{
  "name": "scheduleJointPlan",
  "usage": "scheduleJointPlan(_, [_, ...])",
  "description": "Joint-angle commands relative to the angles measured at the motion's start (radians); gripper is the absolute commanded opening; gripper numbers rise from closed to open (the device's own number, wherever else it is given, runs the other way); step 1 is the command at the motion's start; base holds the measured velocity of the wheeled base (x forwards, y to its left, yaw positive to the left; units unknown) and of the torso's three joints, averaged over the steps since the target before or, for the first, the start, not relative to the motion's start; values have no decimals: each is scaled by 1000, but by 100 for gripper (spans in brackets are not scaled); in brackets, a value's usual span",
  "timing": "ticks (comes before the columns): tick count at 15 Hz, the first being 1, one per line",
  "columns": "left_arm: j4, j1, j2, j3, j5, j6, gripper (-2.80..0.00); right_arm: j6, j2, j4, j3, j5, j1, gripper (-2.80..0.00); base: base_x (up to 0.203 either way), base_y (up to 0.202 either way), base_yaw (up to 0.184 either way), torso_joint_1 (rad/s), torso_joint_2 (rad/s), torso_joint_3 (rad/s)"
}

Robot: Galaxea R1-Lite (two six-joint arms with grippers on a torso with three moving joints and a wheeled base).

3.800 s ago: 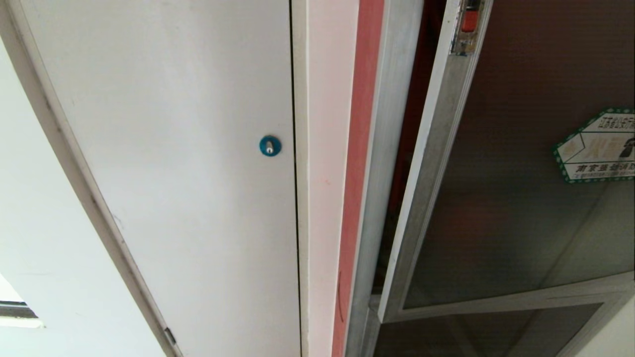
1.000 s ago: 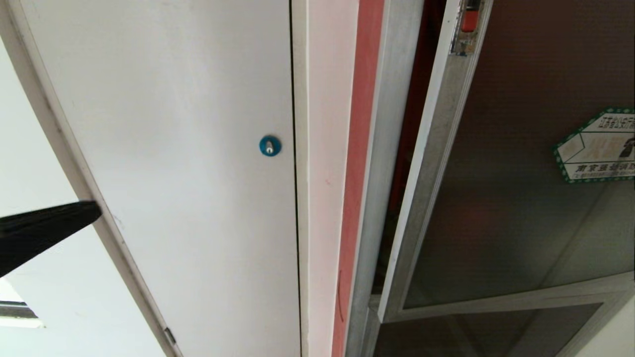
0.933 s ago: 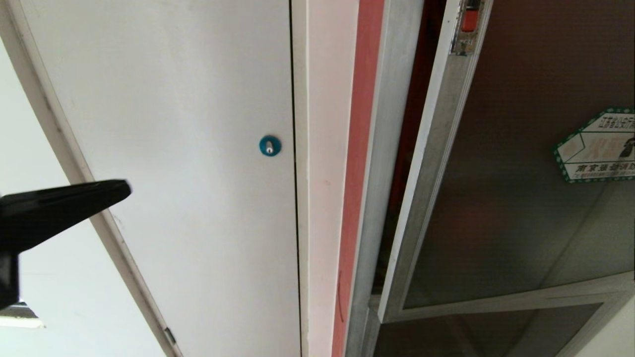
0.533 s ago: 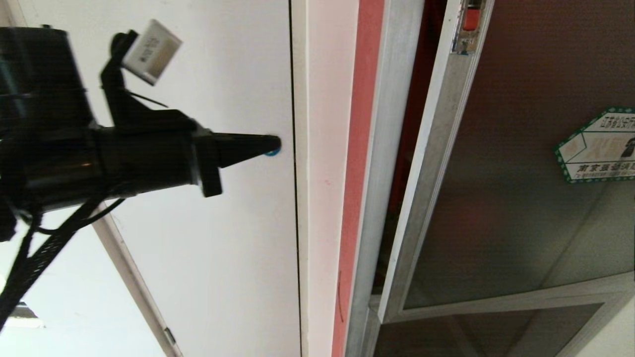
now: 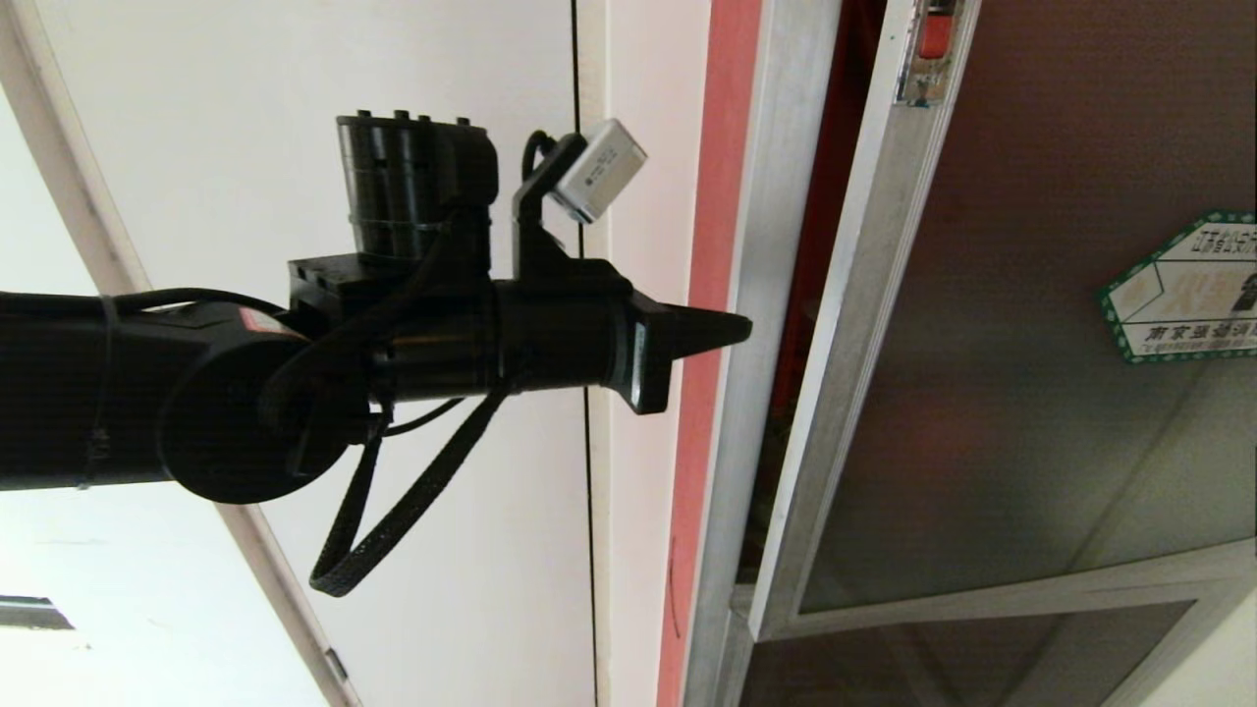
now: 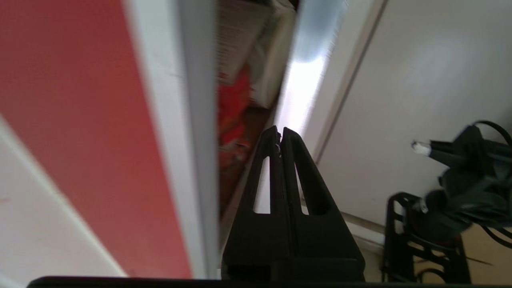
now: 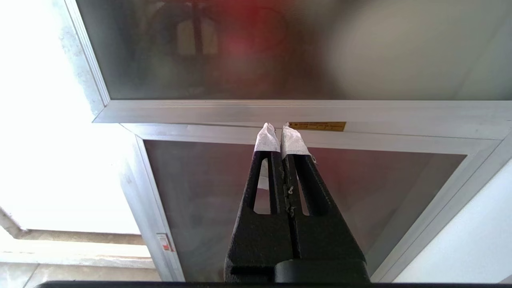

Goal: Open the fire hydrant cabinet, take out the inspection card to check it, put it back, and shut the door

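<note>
– Inside, what was seen in the fire hydrant cabinet (image 5: 776,196)?
– Red and white shapes, blurred. The door (image 5: 1031,344) was found ajar beside it, its sticker (image 5: 1183,290) unreadable. The left gripper (image 5: 741,329) was pressed closed, empty, at the cabinet's frame.

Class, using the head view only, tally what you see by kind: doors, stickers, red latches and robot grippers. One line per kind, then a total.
Doors: 2 (white door, door)
Stickers: 1 (sticker)
Red latches: 1 (latch)
Grippers: 1 (left gripper)
Total: 5

The door (image 5: 1021,324) — smoked glass, silver-framed — stands ajar from the fire hydrant cabinet (image 5: 776,245), red showing inside.
</note>
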State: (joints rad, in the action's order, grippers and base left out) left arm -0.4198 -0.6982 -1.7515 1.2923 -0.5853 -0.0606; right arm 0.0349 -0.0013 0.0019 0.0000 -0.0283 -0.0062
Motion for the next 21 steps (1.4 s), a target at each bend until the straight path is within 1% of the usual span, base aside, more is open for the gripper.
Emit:
scheduleJointPlan(1, [-3, -38, -40, 13, -1, 0, -280, 0, -2, 0, 0, -2, 0, -280, 0, 0, 0, 0, 0, 0])
scheduleJointPlan(3, [-4, -45, -76, 48, 0, 3, -280, 0, -2, 0, 0, -1, 0, -280, 0, 0, 0, 0, 0, 0])
scheduleJointPlan(6, [-2, -63, -118, 102, 25, 4, -280, 0, -2, 0, 0, -1, 0, -280, 0, 0, 0, 0, 0, 0])
scheduleJointPlan(11, [-4, -63, -161, 138, 28, 5, -280, 0, 0, 1, 0, -1, 0, -280, 0, 0, 0, 0, 0, 0])
scheduleJointPlan(14, [-4, -63, -184, 163, 50, 5, -280, 0, -2, 0, 0, -1, 0, -280, 0, 0, 0, 0, 0, 0])
scheduleJointPlan(17, [-4, -64, -201, 186, 53, 5, -280, 0, -1, 1, 0, -1, 0, -280, 0, 0, 0, 0, 0, 0])
scheduleJointPlan(21, [-3, -89, -193, 183, 53, 5, -280, 0, -1, 0, 0, -1, 0, -280, 0, 0, 0, 0, 0, 0])
